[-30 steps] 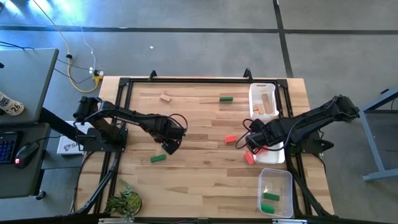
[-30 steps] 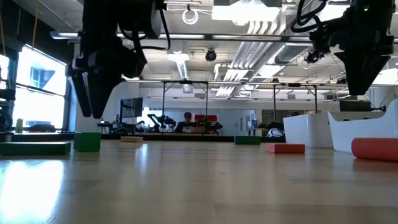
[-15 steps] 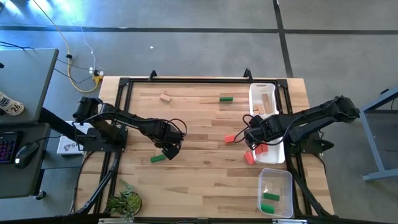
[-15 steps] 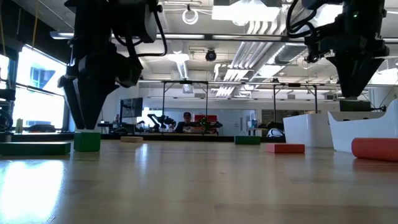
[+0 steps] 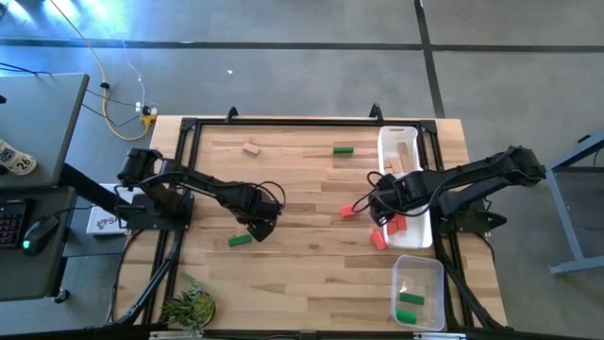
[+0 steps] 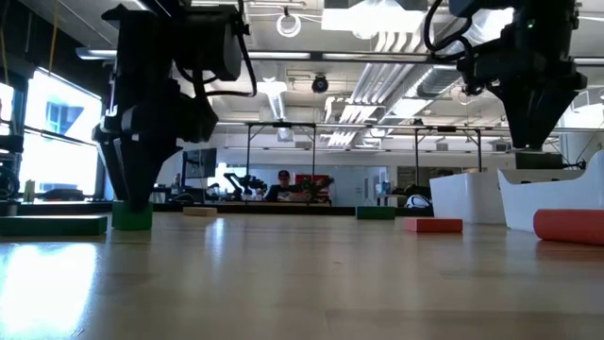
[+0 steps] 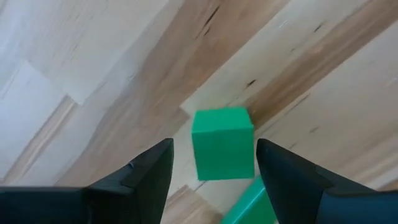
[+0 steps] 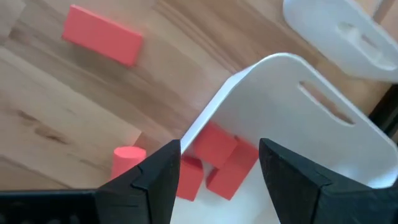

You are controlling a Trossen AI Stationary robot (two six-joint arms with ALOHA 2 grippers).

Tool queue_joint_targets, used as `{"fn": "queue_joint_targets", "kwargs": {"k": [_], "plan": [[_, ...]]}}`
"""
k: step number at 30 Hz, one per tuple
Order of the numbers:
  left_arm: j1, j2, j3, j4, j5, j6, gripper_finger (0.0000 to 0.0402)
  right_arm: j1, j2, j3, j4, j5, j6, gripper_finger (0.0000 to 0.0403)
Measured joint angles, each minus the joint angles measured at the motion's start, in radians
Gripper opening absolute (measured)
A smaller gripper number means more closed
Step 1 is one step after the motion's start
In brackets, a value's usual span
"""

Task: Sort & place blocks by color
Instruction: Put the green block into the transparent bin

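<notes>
A green cube (image 7: 222, 144) rests flat on the wooden table, and my left gripper (image 7: 214, 163) points down over it, open, one finger on either side with a gap showing on both. In the low view its fingertips (image 6: 132, 194) reach just below the cube's top. A green bar (image 5: 240, 240) lies beside the cube. My right gripper (image 5: 382, 208) hangs open and empty over the rim of a white tray (image 8: 267, 62) that holds red blocks (image 8: 214, 158). A red bar (image 8: 102, 35) and a red cylinder (image 8: 129, 158) lie on the table nearby.
A second white tray (image 5: 401, 151) with tan blocks stands at the far right. A clear tray (image 5: 418, 293) with green blocks stands at the near right. A tan block (image 5: 250, 147) and a green bar (image 5: 343, 149) lie near the far edge. A plant (image 5: 189, 304) sits at the near left.
My left gripper has come down over the green cube, still pointing straight down, until its fingertips are just below the cube's top. The cube and the other blocks have stayed where they were.
</notes>
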Motion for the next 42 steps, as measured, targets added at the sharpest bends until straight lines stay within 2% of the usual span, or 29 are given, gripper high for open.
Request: {"fn": "queue_joint_targets", "kwargs": {"k": [6,9,18,23,31,36,42], "plan": [[0.001,0.065,0.0,0.024,0.015,0.024,0.0216,-0.006,0.001,0.0,0.014,-0.05,0.005,0.0204],[-0.003,0.079,0.002,0.025,0.016,0.039,0.0202,-0.006,0.0,0.0,0.027,-0.07,0.007,0.0204],[-0.006,0.08,0.003,0.035,0.016,0.145,0.0104,-0.006,0.0,0.0,0.096,-0.103,0.008,0.0204],[0.005,0.069,-0.001,0.047,0.021,0.202,0.0103,-0.006,0.0,0.0,0.183,-0.093,0.003,0.0204],[0.079,0.033,-0.001,0.085,0.098,0.288,0.0103,-0.006,0.0,0.005,0.254,-0.095,0.004,0.0204],[0.133,0.021,0.027,0.104,0.137,0.367,0.0103,-0.006,0.0,0.073,0.26,-0.072,-0.001,0.0204],[0.206,0.021,0.096,0.133,0.204,0.484,0.0103,-0.006,0.0,0.175,0.281,0.002,-0.028,0.0204]]}}
